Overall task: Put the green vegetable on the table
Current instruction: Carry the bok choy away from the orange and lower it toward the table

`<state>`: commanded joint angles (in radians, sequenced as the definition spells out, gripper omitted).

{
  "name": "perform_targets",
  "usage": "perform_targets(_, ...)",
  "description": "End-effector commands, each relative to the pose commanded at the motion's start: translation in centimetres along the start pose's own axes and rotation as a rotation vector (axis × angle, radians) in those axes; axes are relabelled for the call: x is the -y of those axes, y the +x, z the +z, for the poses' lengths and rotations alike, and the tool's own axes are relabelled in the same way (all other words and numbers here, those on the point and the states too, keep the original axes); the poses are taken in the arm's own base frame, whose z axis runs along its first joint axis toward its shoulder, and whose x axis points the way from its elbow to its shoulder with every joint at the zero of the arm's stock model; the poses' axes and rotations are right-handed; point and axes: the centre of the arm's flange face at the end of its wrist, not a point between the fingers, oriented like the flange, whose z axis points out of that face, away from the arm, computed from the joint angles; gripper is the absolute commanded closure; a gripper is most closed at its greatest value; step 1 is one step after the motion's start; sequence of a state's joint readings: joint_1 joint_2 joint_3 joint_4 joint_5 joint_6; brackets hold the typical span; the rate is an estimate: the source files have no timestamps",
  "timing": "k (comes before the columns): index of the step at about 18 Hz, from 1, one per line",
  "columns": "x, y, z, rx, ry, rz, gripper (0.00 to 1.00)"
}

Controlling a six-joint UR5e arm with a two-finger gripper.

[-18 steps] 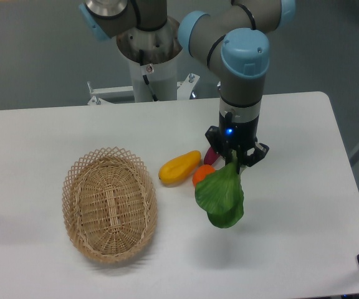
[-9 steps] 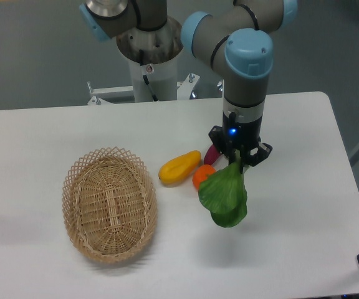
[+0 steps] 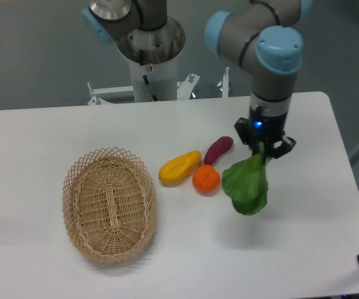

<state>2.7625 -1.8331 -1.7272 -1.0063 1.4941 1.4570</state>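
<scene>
The green vegetable [image 3: 247, 185] hangs above the white table [image 3: 42, 131], its broad dark leaves pointing down and its pale stem pinched at the top. My gripper [image 3: 263, 151] is shut on that stem, to the right of the fruit group. The vegetable's leaves hover off the surface, right of the orange.
An oval wicker basket [image 3: 109, 204] lies at the left with nothing in it. A yellow mango-like piece [image 3: 179, 167], an orange [image 3: 206, 179] and a purple eggplant-like piece [image 3: 219, 149] lie together mid-table. The table's right edge [image 3: 348, 180] is not far from the gripper.
The arm has carried the green vegetable to the right, away from the orange and the purple piece, which now show fully. The other items have not moved.
</scene>
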Motion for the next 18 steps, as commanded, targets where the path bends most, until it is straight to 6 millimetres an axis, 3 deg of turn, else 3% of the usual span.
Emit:
perform_targets(5,-2.3,-0.9,2.5,-0.039,-0.008,0.025,0.71)
perform_targets(11,-5.4,-0.3,5.9,-0.010,-0.006,0.064,0.71)
perform_targets(14,-6.9,-0.4,6.2,-0.016,-0.009,0.095,0.71)
perform_targets(18,-7.2,0.6,7.3,-0.043,-0.009,0.111,0.71)
